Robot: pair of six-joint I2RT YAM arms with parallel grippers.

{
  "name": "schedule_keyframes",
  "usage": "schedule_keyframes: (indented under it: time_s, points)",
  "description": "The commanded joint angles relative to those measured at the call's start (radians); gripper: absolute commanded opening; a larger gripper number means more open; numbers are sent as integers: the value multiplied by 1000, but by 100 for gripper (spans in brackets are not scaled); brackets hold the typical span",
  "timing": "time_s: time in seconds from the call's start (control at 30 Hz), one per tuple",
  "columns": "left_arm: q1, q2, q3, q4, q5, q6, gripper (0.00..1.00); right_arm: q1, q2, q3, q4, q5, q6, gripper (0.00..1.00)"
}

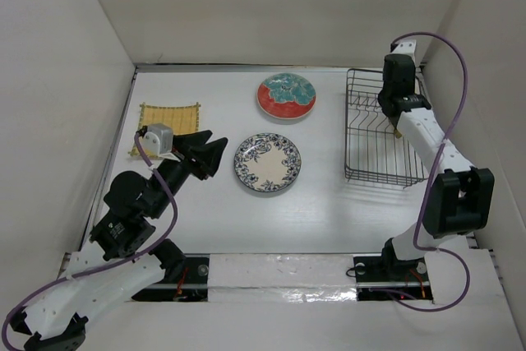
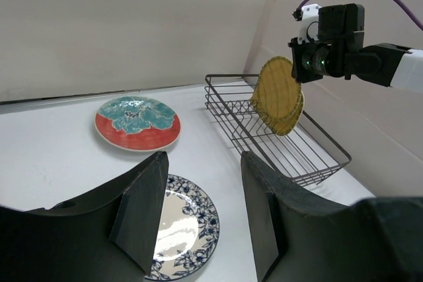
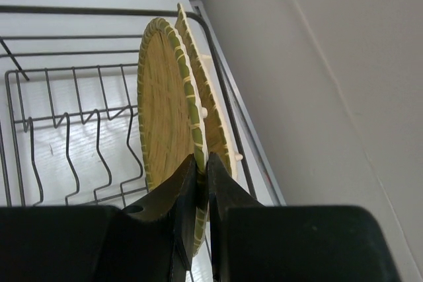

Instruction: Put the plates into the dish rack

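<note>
At the far left of the white tabletop lies a square yellow woven-look plate, flat. The left arm's wrist covers its near right corner in the overhead view. Just right of it is the left tool. Its black fingers are partly open with nothing between them, and they point toward the round blue-and-white floral plate, which lies flat near the middle of the tabletop, well below the fingertips.

Farther back and slightly right, the round red-rimmed plate with a teal pattern also lies flat, clear of the floral one.

To the right stands the rectangular black wire dish rack, close to the right wall. The right tool reaches over its far right part, and its fingers are closed tight on the rim of a round yellow woven-look plate with green edging, held on edge. Right behind it, on the wall side, a second yellow woven-look plate stands on edge in the rack, its pale underside facing the wall. Whether the gripped plate's lower edge rests on the rack wires cannot be told.
</note>
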Motion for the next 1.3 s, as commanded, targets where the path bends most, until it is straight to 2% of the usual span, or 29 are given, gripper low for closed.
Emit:
schedule_keyframes:
  time_s: [0.0, 0.27, 0.47, 0.63, 0.67, 0.7, 0.83, 0.87, 0.9, 1.07, 1.13, 1.17, 1.2, 1.23, 1.27]
  points:
    - [2, 13, -5, 59, 8, 0, 45, -6, -2, -7, 83, 2, 23, 0]
    - [2, 33, -5, 58, 9, 0, 45, -6, 9, -76, 117, -29, 78, 0]
    - [2, 37, -8, 59, 6, 0, 45, -33, 41, -152, 155, -72, 196, 0]
    - [2, 48, -7, 55, 2, 2, 45, -61, 37, -202, 194, -82, 266, 10]
    - [2, 54, -7, 56, 2, 3, 45, -70, 31, -205, 195, -82, 271, 14]
    - [2, 54, -5, 55, 2, 3, 45, -70, 14, -206, 197, -82, 283, 27]
    - [2, 59, -5, 55, 0, 2, 45, -70, -50, -212, 198, -64, 300, 51]
    - [2, 62, -7, 55, 0, 2, 45, -70, -69, -214, 197, -61, 306, 54]
    - [2, 62, -7, 55, 0, 2, 45, -70, -87, -217, 195, -59, 313, 62]
    - [2, 68, -5, 53, -4, 3, 45, -44, -222, -225, 191, -116, 349, 68]
    - [2, 68, -5, 52, -6, 5, 43, 8, -254, -237, 191, -174, 366, 62]
    - [2, 68, -4, 50, -6, 5, 36, 32, -285, -246, 200, -209, 368, 53]
    - [2, 67, -5, 50, -7, 8, 31, 60, -299, -273, 211, -257, 375, 23]
    - [2, 67, -5, 50, -9, 8, 27, 94, -310, -290, 226, -303, 382, 8]
    - [2, 67, -4, 50, -12, 10, 22, 168, -316, -307, 258, -411, 382, 0]
